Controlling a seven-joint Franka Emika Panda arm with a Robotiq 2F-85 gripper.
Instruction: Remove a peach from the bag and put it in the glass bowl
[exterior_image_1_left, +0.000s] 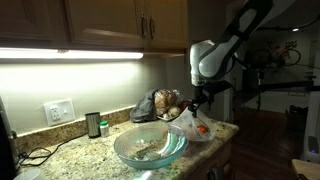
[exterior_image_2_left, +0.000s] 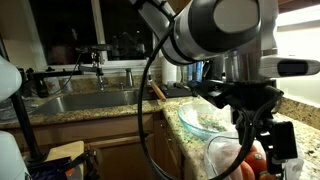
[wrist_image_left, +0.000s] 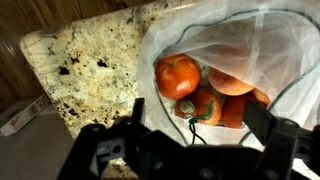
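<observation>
The bag (wrist_image_left: 262, 45) lies open on the granite counter, with several peaches showing inside it. One whole peach (wrist_image_left: 177, 75) sits at the left of the opening. A second peach (wrist_image_left: 204, 106) with a green stem lies directly between my fingers. My gripper (wrist_image_left: 198, 110) hangs just above the bag's mouth, open, with nothing held. In both exterior views the gripper (exterior_image_1_left: 199, 103) (exterior_image_2_left: 262, 135) points down over the bag (exterior_image_1_left: 193, 124) (exterior_image_2_left: 228, 155). The glass bowl (exterior_image_1_left: 118, 146) (exterior_image_2_left: 186, 113) stands beside the bag, with nothing in it.
A dark lumpy bundle (exterior_image_1_left: 150, 105) lies behind the bowl, against the wall. A small dark jar (exterior_image_1_left: 93, 124) stands near a wall outlet (exterior_image_1_left: 58, 111). A sink (exterior_image_2_left: 85, 100) is set in the far counter. The counter edge (exterior_image_1_left: 225, 135) runs close to the bag.
</observation>
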